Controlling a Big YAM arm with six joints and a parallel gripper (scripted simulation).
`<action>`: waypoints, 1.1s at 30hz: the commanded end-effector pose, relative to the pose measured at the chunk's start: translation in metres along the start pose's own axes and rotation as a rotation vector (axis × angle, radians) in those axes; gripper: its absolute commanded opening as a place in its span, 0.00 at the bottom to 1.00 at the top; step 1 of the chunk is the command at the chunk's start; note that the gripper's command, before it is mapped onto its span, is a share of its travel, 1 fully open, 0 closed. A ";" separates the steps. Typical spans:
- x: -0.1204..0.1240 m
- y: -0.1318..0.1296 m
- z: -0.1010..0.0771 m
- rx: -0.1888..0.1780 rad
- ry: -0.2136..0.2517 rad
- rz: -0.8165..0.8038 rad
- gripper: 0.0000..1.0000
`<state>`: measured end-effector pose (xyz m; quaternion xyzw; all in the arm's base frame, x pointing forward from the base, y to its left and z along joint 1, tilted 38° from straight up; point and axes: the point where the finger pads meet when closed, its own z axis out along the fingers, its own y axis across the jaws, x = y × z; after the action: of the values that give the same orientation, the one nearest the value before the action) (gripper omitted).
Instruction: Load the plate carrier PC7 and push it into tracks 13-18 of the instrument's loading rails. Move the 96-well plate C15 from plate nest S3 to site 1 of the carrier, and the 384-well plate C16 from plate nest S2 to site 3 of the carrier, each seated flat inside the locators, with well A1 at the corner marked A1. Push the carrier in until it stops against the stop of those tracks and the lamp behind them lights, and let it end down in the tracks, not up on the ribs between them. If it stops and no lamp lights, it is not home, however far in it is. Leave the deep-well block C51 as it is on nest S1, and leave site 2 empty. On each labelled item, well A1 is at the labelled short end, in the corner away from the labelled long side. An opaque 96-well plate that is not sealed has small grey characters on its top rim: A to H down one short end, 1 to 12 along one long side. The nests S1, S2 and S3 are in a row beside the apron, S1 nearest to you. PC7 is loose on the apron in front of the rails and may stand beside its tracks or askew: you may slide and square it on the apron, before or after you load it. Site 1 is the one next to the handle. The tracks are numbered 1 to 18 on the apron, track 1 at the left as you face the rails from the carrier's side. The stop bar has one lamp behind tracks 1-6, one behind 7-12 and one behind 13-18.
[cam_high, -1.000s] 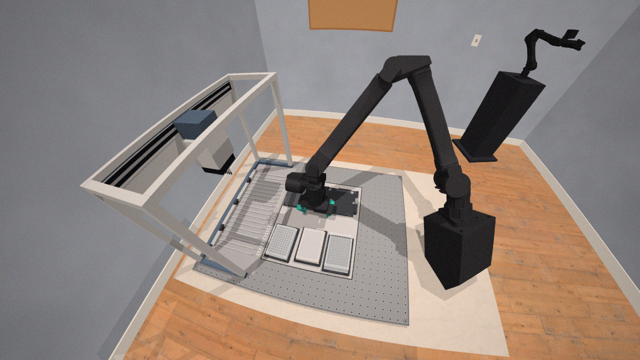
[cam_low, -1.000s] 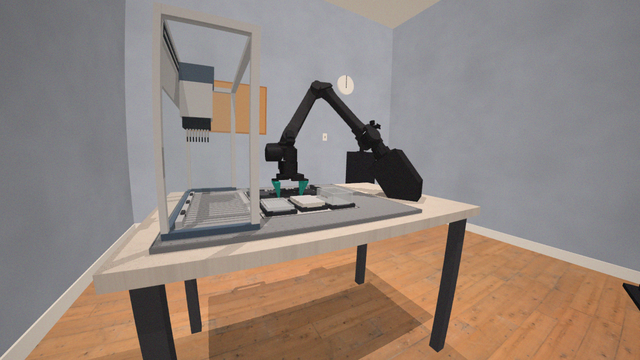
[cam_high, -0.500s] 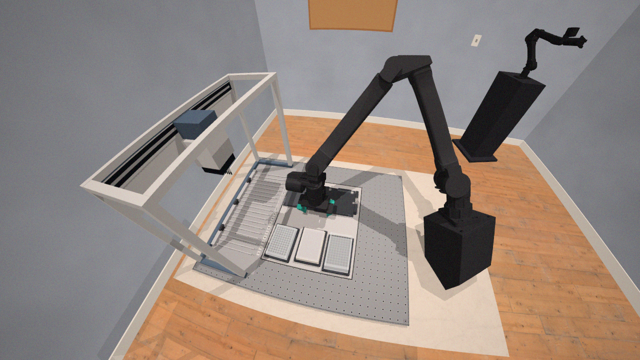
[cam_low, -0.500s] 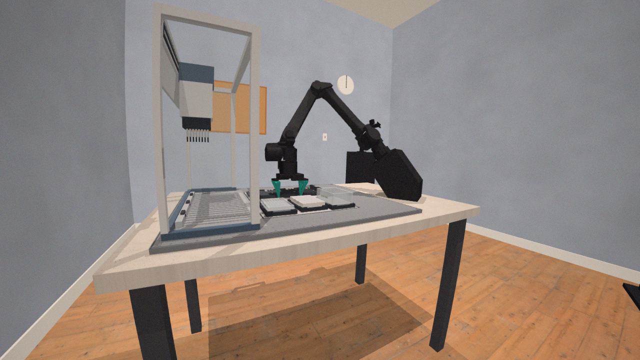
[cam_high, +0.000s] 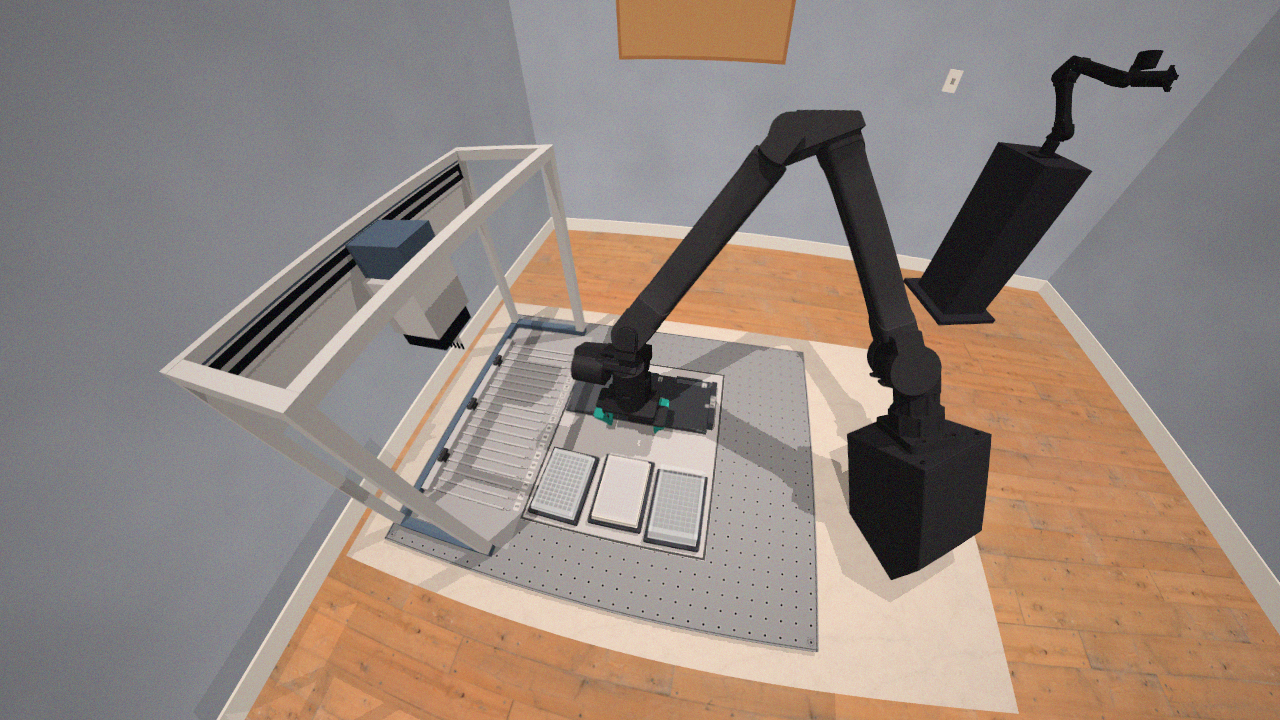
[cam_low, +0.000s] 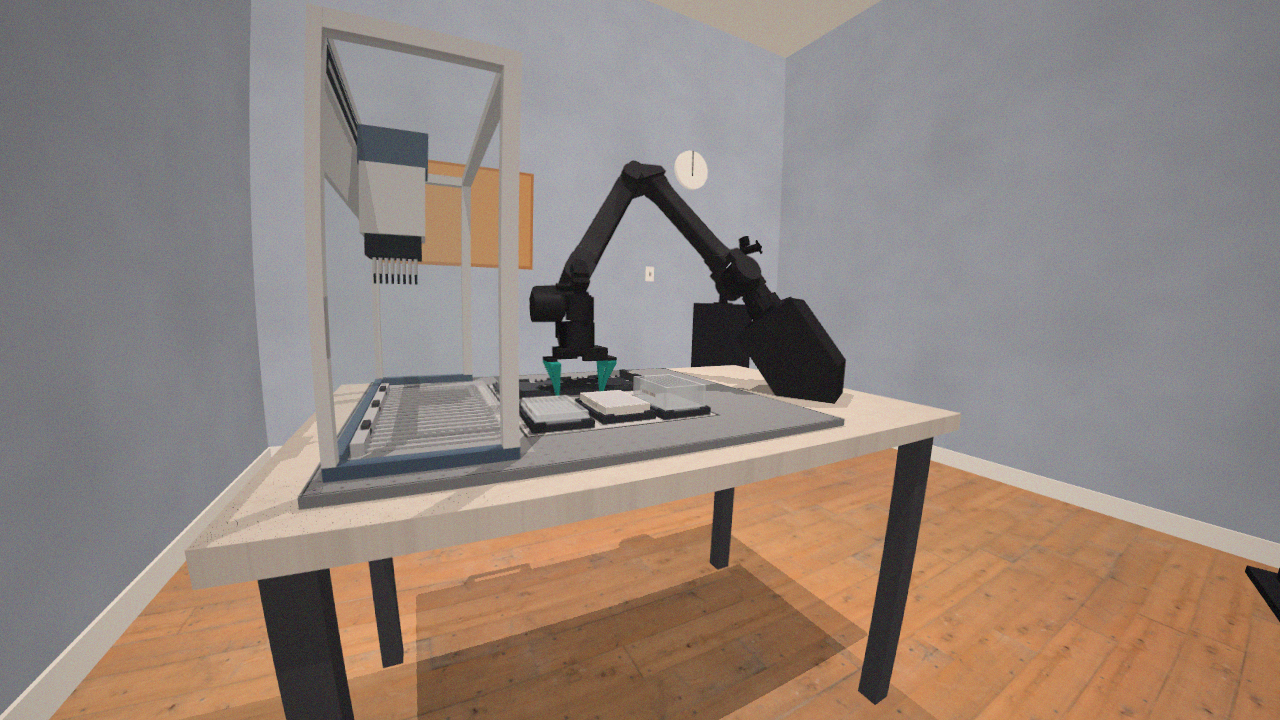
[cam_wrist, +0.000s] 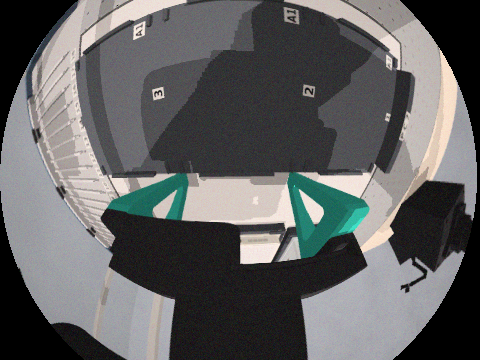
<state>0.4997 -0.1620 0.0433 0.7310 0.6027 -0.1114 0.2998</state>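
- My hand (cam_low: 580, 368) hangs over the plate carrier PC7 (cam_high: 693, 402), its teal fingers spread wide and grasping nothing.
- The fingers point straight down, their tips just above the carrier's near long edge in the wrist view; I cannot tell whether they touch it.
- PC7 lies flat on the apron (cam_high: 626, 447) in front of the loading rails (cam_high: 501, 420), between the rails and my pedestal (cam_high: 921, 501).
- Its long axis runs roughly in line with the rails' ribs, one short end towards the rails, the other towards my pedestal.
- In the wrist view, the site label 3 (cam_wrist: 159, 94) sits towards the rails side and the label 2 (cam_wrist: 308, 91) towards the middle; two A1 marks (cam_wrist: 291, 15) lie along the far long edge. All visible sites are bare.
- Three plates sit in a row of nests beside the apron, their long axes lying across the row: a gridded plate (cam_high: 563, 483) nearest the rails, a plain white one (cam_high: 621, 490) in the middle, a finely gridded one (cam_high: 675, 506) farthest from them.
- In the exterior view the farthest of the three stands taller, with clear walls (cam_low: 666, 386).
- The white instrument frame (cam_high: 358, 340) stands over the rails on the desk (cam_low: 572, 501).
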 end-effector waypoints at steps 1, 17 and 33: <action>-0.024 0.009 -0.015 -0.024 -0.017 0.031 1.00; -0.029 0.010 -0.017 -0.027 -0.017 0.029 1.00; -0.033 0.009 -0.017 -0.026 -0.017 0.027 1.00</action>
<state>0.4969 -0.1679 0.0475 0.7316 0.6029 -0.1111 0.2981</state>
